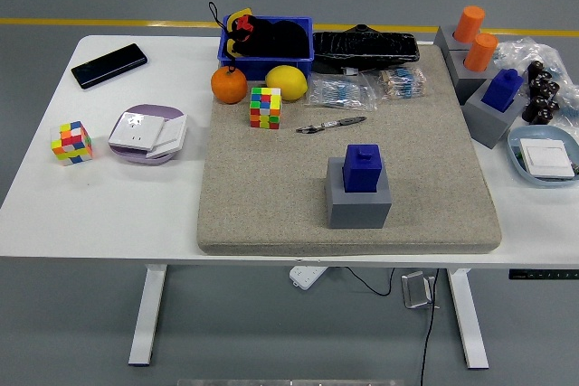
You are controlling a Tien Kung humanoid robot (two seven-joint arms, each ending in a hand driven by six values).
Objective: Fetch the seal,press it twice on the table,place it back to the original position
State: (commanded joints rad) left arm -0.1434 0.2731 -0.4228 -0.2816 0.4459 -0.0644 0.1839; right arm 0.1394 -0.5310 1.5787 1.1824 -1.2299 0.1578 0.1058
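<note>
A blue square seal [362, 169] stands upright in its grey block holder [358, 205] in the middle of the beige felt mat [262, 196]. A second blue seal [502, 89] sits in a grey holder [487, 122] at the mat's right edge. Behind it, two orange seals [469, 23] [480, 51] stand in another grey holder. Neither robot hand shows anywhere in the head view.
On the mat: a pen [330, 124], colour cube [265, 108], orange [229, 85], lemon [286, 82], blue bin [267, 42], bagged items [342, 92]. Left on the table: phone [109, 65], second cube [71, 142], plate [147, 133]. Right: dish [543, 155], dark pieces in plastic [541, 92].
</note>
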